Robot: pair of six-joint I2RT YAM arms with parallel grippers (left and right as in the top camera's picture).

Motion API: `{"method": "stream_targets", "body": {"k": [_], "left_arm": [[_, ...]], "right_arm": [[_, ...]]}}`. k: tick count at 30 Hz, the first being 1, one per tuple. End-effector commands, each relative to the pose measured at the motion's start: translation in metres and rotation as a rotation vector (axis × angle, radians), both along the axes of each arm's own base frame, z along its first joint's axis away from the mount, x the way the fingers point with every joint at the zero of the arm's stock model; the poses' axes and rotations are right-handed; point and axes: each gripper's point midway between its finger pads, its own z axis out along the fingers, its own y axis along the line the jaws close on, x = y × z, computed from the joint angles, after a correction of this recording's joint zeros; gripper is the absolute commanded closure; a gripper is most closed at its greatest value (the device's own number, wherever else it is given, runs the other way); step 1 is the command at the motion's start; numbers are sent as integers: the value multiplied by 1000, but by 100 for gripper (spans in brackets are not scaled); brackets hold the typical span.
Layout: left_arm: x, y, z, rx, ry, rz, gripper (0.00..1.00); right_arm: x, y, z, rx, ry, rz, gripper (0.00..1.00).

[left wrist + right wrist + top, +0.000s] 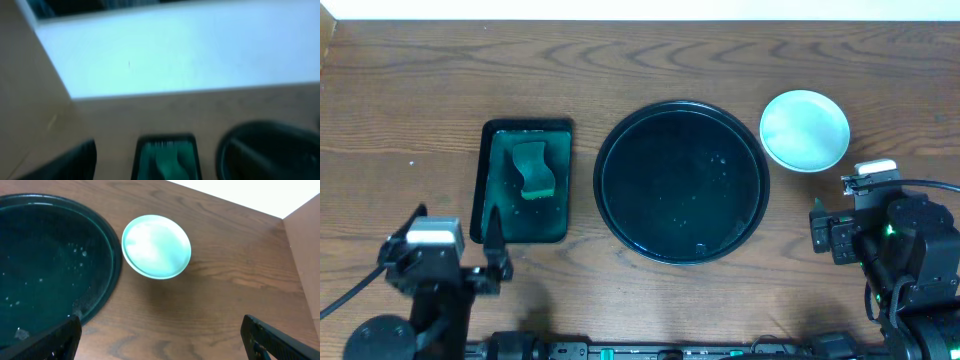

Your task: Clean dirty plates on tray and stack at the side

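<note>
The round black tray lies mid-table with no plates on it, only water drops; its rim also shows in the right wrist view. A clean pale-mint plate sits on the table right of the tray, also in the right wrist view; I cannot tell whether more plates lie under it. My right gripper is open and empty over bare wood in front of the plate. My left gripper is open and empty at the front left; its blurred wrist view shows one finger.
A rectangular dark green tray with a green sponge lies left of the black tray, blurred in the left wrist view. A pale wall edges the table's far side.
</note>
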Motion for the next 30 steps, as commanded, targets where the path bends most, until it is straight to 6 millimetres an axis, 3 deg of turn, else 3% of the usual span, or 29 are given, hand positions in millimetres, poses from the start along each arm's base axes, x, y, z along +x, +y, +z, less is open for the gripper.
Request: {"method": "stream_targets", "body": {"k": [1,15,23,30], "left_arm": [[11,-11,-14,33,-97,-67,18],[35,-21,-101,-60,-241,-124,18],[49,-24,-129,-125,-234,-141,18],[58,-28,-139,-152,-316,-170,18]], "right_arm": [[0,2,5,-3,-9,13,1],[0,2,4,-4,-6,13,1],[0,2,4,-4,-6,13,1],[0,2,4,-4,-6,13,1]]}}
